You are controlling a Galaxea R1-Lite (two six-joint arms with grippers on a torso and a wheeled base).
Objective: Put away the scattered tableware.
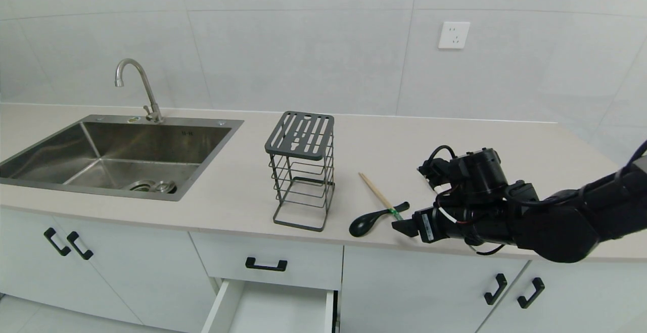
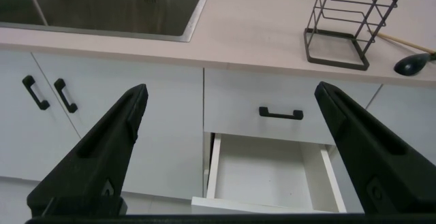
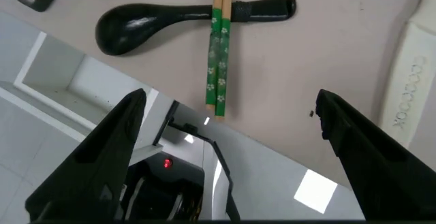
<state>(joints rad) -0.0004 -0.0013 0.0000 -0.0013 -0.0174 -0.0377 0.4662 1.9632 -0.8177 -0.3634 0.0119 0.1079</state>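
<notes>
Right wrist view: the right gripper [image 3: 231,101], fingers spread, hovers over the counter edge just short of the chopsticks [image 3: 219,54], lying across the handle of the black spoon [image 3: 184,20], at four o'clock from the wire rack [image 1: 302,171]. Light, stiff, probably slippery; best pinched together mid-length.

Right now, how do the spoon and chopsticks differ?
The spoon is black; the chopsticks are pale wood with green patterned ends. The spoon has a rounded bowl; the chopsticks are straight and thin. The chopsticks lie across the spoon's handle. Both rest on the counter.
</notes>
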